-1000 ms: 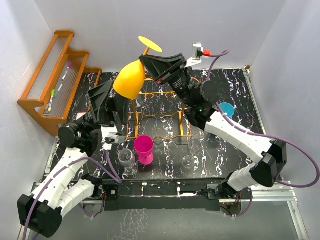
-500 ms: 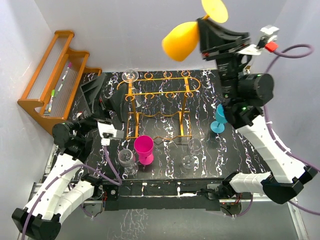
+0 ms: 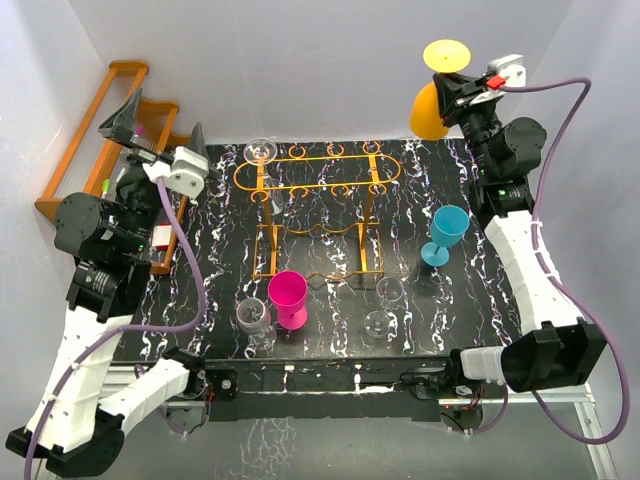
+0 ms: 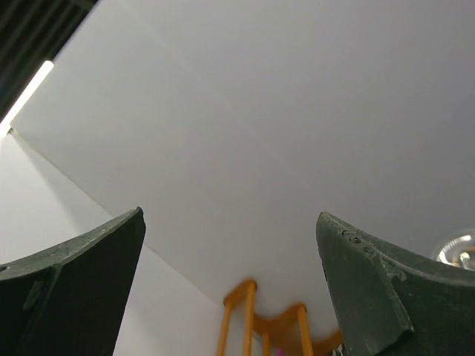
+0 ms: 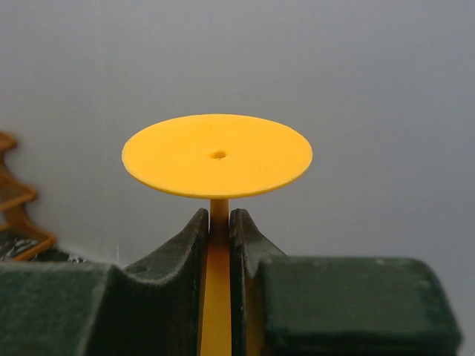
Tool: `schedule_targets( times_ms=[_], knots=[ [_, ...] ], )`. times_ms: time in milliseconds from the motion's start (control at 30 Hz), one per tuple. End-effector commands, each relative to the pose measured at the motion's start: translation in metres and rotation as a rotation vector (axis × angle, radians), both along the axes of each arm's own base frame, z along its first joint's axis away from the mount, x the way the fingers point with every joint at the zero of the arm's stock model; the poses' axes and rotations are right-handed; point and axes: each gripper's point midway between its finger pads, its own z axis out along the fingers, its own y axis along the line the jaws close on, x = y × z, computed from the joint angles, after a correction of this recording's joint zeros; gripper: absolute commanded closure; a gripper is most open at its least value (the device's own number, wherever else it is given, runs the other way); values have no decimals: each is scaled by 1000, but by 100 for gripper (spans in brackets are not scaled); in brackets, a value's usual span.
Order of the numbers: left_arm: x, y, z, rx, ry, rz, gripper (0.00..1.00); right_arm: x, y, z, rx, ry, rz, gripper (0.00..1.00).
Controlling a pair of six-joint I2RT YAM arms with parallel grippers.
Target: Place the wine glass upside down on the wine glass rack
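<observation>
Stem of yellow wine glass (image 3: 430, 112) is clamped in right gripper (image 5: 217, 222), foot up, well apart from wine glass rack (image 3: 318, 172). Left gripper (image 4: 228, 222) fingers stand apart, empty.

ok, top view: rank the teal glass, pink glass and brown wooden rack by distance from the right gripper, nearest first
Measured from the right gripper, which is raised at the far right and shut on the yellow wine glass by its stem:
1. Teal glass: right side, directly toward the near edge from the gripper.
2. Pink glass: centre, near edge.
3. Brown wooden rack: far left, against the wall.
</observation>
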Motion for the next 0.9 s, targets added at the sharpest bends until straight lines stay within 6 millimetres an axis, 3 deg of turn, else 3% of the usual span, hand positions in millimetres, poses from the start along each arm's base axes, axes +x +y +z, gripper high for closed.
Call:
schedule_targets(
  times_ms=[0,67,100,267,367,600,867],
  knots=[
    [-2,27,-35,-76,165,109,3,-12,12,3,-158,-68,121,92],
    [-5,35,-45,-94,198,136,3,-3,14,-10,-172,-41,180,92],
    [-7,39,-49,-105,212,148,3,3,3,-16,-174,-28,182,92],
    [-14,47,-75,-111,269,161,3,18,-9,-52,-155,-11,332,92],
    [-14,47,-90,-114,325,158,3,19,-2,-77,-161,-17,446,92],
    [-18,39,-128,-118,483,98,3,15,15,-107,-97,-89,637,92],
    [-20,34,-154,-180,586,54,3,32,48,-148,-116,-34,757,92]
  ],
)
